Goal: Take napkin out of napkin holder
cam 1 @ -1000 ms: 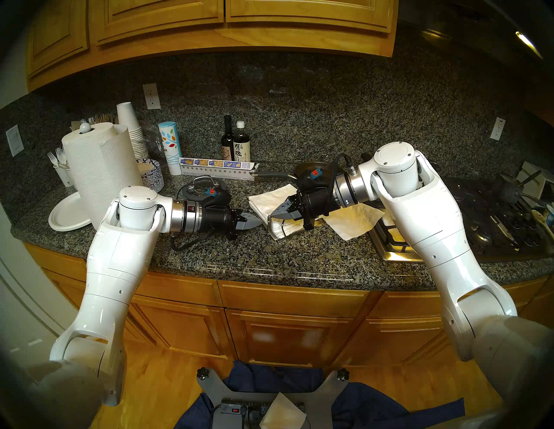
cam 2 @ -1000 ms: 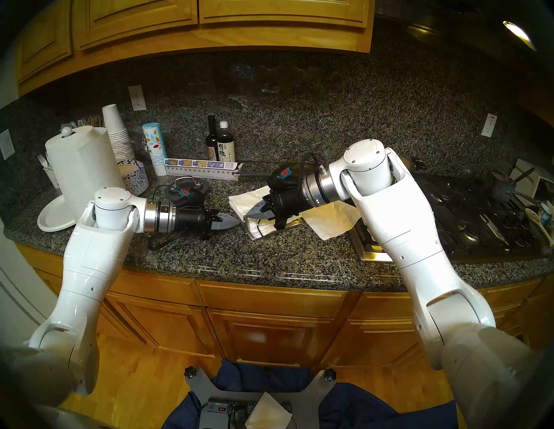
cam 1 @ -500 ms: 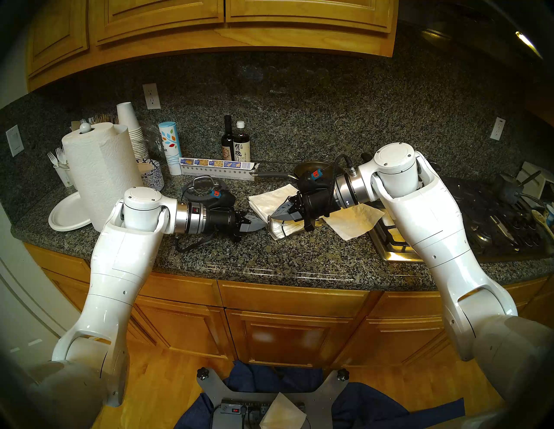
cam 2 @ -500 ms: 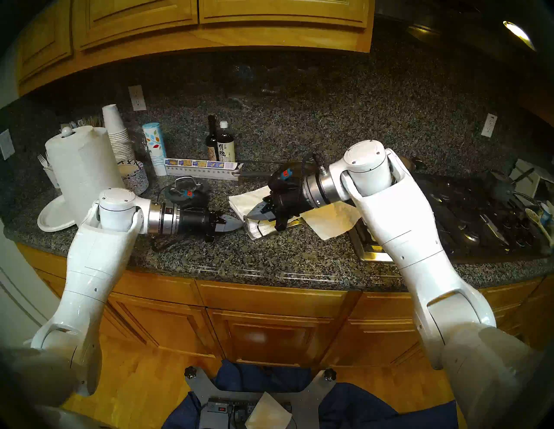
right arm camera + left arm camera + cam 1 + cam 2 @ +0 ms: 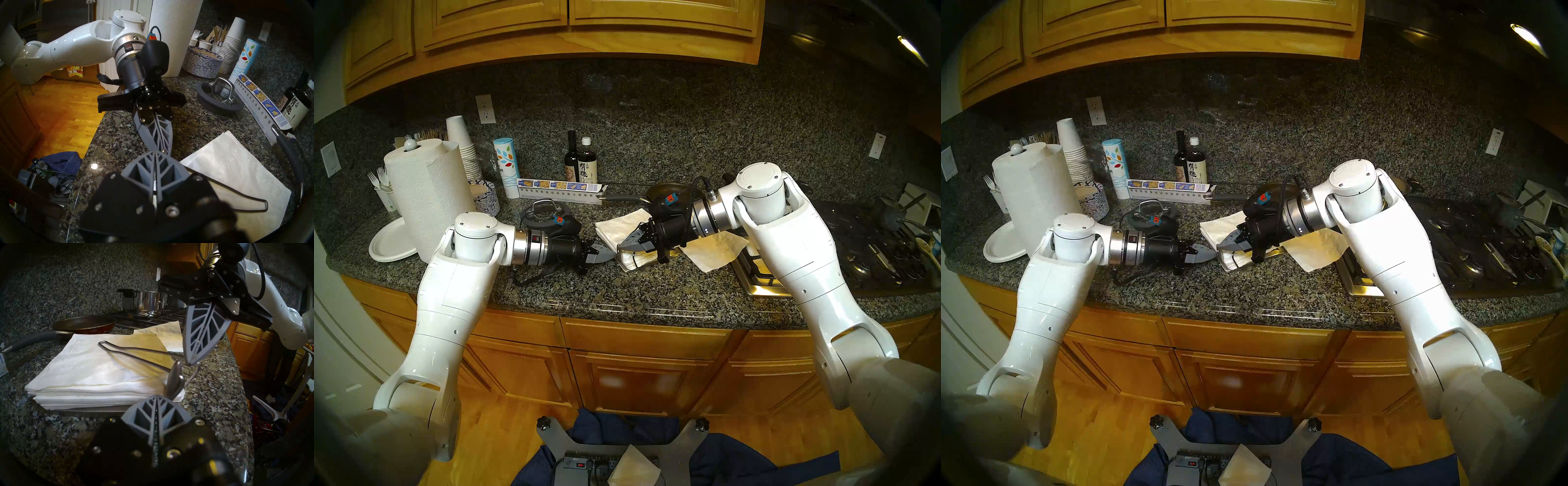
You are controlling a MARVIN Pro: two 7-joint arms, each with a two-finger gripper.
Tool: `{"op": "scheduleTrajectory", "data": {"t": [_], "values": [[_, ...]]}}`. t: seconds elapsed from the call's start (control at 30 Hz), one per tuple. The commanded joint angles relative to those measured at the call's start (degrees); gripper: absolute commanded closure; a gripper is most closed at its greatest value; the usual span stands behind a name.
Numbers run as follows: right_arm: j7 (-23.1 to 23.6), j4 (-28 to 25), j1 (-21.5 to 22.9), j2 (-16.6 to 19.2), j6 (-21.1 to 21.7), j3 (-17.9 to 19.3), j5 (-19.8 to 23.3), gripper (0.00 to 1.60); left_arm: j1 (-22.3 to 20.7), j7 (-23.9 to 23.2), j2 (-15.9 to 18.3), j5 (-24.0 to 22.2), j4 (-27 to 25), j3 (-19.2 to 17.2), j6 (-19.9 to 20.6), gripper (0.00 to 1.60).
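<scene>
We kept both sets of jaws clenched, the left most likely on part of the holder, the right on nothing: the left gripper (image 5: pixel 608 255) hung just left of the holder (image 5: pixel 628 267), its tip near the oval pad (image 5: pixel 173 377), and the right gripper (image 5: pixel 624 243) hovered over the holder's near-left corner. The holder sat on the worktop (image 5: pixel 619 295) with its wire arm (image 5: pixel 132 353) lying across the stack (image 5: pixel 88 368). A loose napkin (image 5: pixel 716 249) lay flat on the worktop just right of the holder, touching the stove's edge (image 5: pixel 751 285).
</scene>
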Motion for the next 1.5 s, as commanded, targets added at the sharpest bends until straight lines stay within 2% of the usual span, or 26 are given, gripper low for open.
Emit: {"op": "scheduleTrajectory", "data": {"t": [0.0,0.77,1.47], "values": [[-0.2,0.5,2.4,-0.6,-0.3,0.5,-0.1,1.52,-1.4,-0.1,0.3,-0.2,-1.4,-0.6,0.2,1.33],[0.3,-0.9,1.9,0.5,0.1,1.1,0.3,1.51,-1.4,0.0,-0.1,0.1,-1.7,-0.7,0.6,1.33],[-0.4,1.4,2.8,-0.9,-1.1,0.7,-0.3,1.51,-0.5,0.0,0.1,0.0,-2.4,-1.5,0.8,1.32]]}}
